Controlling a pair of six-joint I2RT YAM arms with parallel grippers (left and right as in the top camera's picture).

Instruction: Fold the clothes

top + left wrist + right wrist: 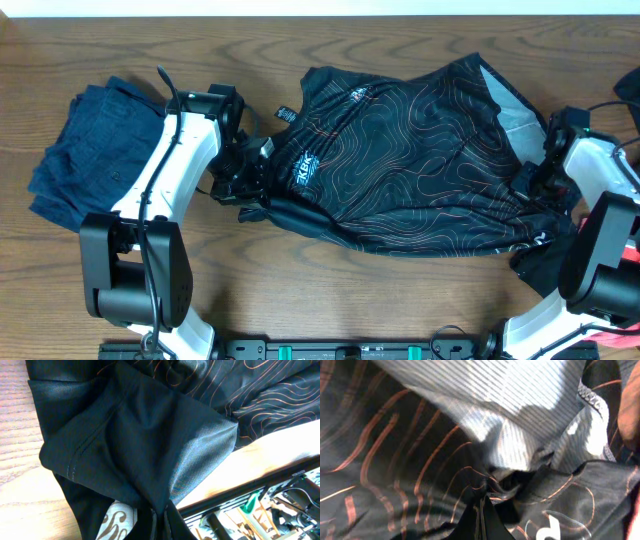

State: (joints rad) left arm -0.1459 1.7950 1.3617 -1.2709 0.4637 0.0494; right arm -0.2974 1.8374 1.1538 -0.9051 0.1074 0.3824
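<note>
Jersey (410,160) lies rumpled across the table (300,40). The left gripper (255,195) is clamped tight on the jersey's left hem corner. The right gripper (530,190) is pinched closed on its right edge. Judged step: both edges gripped, ready to fold. The next move calls for an even lift with the cloth taut.

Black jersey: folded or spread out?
Mostly spread: black jersey lies open across the table, rumpled, lower edge bunched, no neat fold.
</note>
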